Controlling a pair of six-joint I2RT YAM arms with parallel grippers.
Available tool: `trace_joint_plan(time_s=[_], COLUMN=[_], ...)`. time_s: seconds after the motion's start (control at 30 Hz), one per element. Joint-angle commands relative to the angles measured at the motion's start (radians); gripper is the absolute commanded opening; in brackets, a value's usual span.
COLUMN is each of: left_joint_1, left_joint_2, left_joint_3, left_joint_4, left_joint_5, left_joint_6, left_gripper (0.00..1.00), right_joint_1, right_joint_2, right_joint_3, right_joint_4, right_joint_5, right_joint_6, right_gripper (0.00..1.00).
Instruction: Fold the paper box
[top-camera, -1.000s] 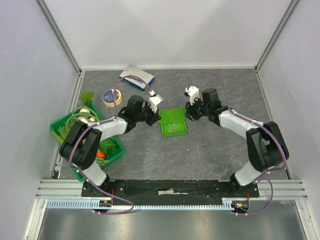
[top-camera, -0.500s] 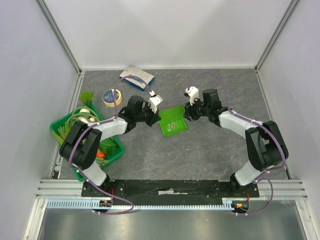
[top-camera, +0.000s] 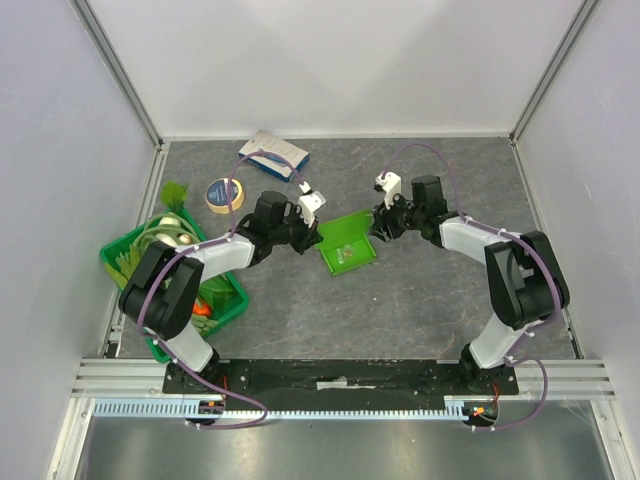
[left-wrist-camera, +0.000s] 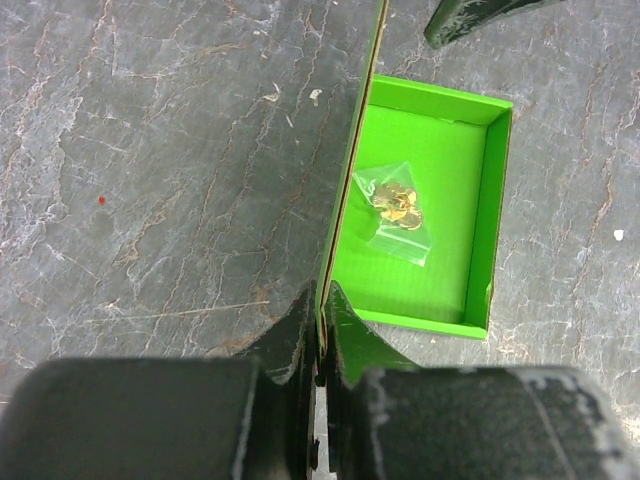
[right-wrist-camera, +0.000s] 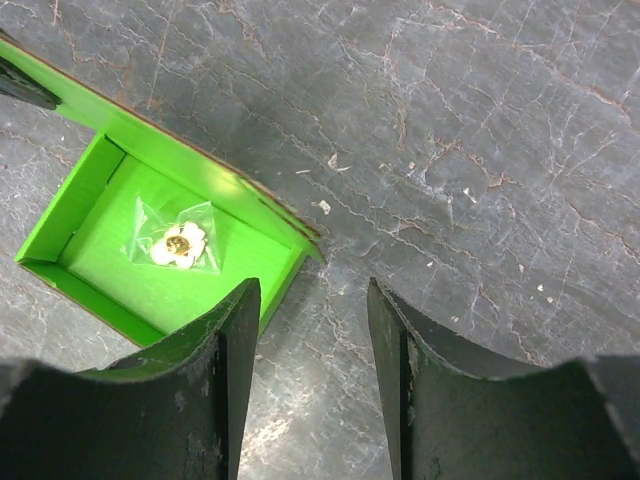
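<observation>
At the middle of the grey stone-patterned table (top-camera: 440, 300), the lime-green thin-card paper box (top-camera: 346, 243) stands as an open tray, its tall flap (left-wrist-camera: 350, 150) pinched by the left gripper (left-wrist-camera: 322, 303), the right gripper (right-wrist-camera: 312, 295) wide and empty just beside it; closing it is apparently not yet done.

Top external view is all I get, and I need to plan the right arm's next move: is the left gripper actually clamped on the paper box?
Observer: Yes. In the left wrist view the left gripper is shut on an upright side flap of the paper box, with the card edge-on between its jaws.
Operator: Is anything inside the box?
Observer: A small clear bag with a yellowish piece in it lies on the box floor.
Operator: Is the right gripper holding anything?
Observer: No. The right gripper is open and holds nothing. It is over the table, just beside the box's corner.
</observation>
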Motion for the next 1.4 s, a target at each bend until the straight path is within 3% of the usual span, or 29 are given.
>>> trace_joint_plan(time_s=[0.0, 0.3, 0.4, 0.5, 0.7, 0.87, 1.03, 1.17, 1.37], left_joint_1=[-0.005, -0.005, -0.005, -0.005, -0.005, -0.005, -0.005, -0.003, -0.003], left_joint_2=[-0.013, -0.009, -0.009, -0.013, -0.016, 0.016, 0.014, 0.005, 0.002], left_joint_3=[0.038, 0.041, 0.043, 0.044, 0.047, 0.096, 0.095, 0.093, 0.092], left_joint_4=[0.005, -0.004, -0.011, -0.014, -0.001, -0.049, -0.07, -0.087, -0.067], left_joint_5=[0.04, 0.044, 0.044, 0.036, 0.0, -0.077, -0.121, -0.132, -0.117], left_joint_6=[0.046, 0.05, 0.053, 0.053, 0.021, -0.026, -0.06, -0.049, -0.054], left_gripper=[0.08, 0.08, 0.08, 0.08, 0.09, 0.23, 0.35, 0.37, 0.24], right_joint_1=[-0.028, -0.038, -0.038, -0.038, -0.036, -0.016, -0.016, -0.016, -0.013], right_joint_2=[0.048, 0.105, 0.113, 0.108, 0.064, 0.035, -0.033, -0.043, -0.04], right_joint_3=[0.07, 0.131, 0.133, 0.139, 0.099, 0.064, -0.007, -0.005, -0.002], right_joint_4=[0.047, 0.047, 0.053, 0.036, 0.021, 0.07, 0.153, 0.142, 0.136], right_joint_5=[-0.137, -0.244, -0.255, -0.261, -0.235, -0.2, -0.138, -0.122, -0.123], right_joint_6=[-0.038, -0.031, -0.031, -0.036, -0.044, -0.012, 0.018, 0.008, 0.004], right_gripper=[0.56, 0.53, 0.46, 0.29, 0.17, 0.0, 0.0, 0.0, 0.0])
